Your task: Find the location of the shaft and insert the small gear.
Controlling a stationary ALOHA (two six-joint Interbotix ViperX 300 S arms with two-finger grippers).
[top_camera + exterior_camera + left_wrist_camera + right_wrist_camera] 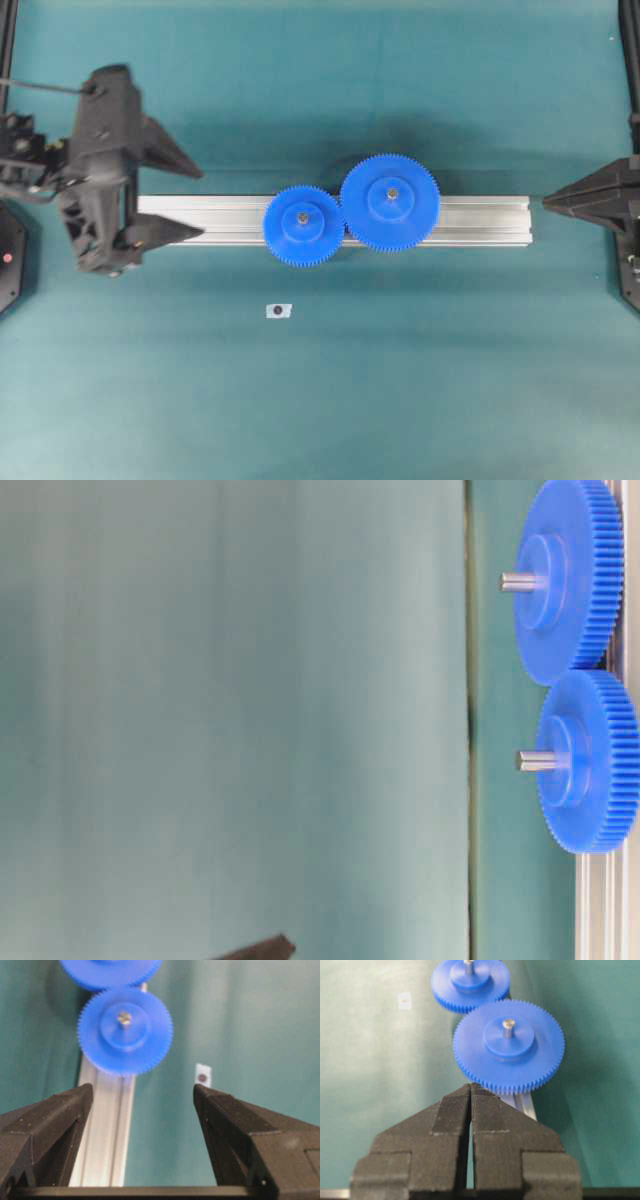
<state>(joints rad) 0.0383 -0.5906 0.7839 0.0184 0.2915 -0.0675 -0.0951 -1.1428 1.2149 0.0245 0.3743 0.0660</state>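
The small gear (288, 238) sits flat on the aluminium rail (480, 220), its teeth meshed with the wider blue gear (415, 215). The shaft (303, 216) shows as a silvery pin tip poking up through the small gear's hub (124, 1018) (538, 761); its mount is hidden under the gear. My left gripper (198, 204) is open and empty, back at the rail's left end, well short of the small gear (102, 1050). My right gripper (547, 202) is shut on nothing, just off the rail's right end, facing the wider gear (470, 1047).
A small white tag (278, 311) with a dark dot lies on the teal mat in front of the small gear. The wider gear carries its own centre pin (508, 1025). A dark finger tip (265, 948) pokes into the bottom of the table-level view.
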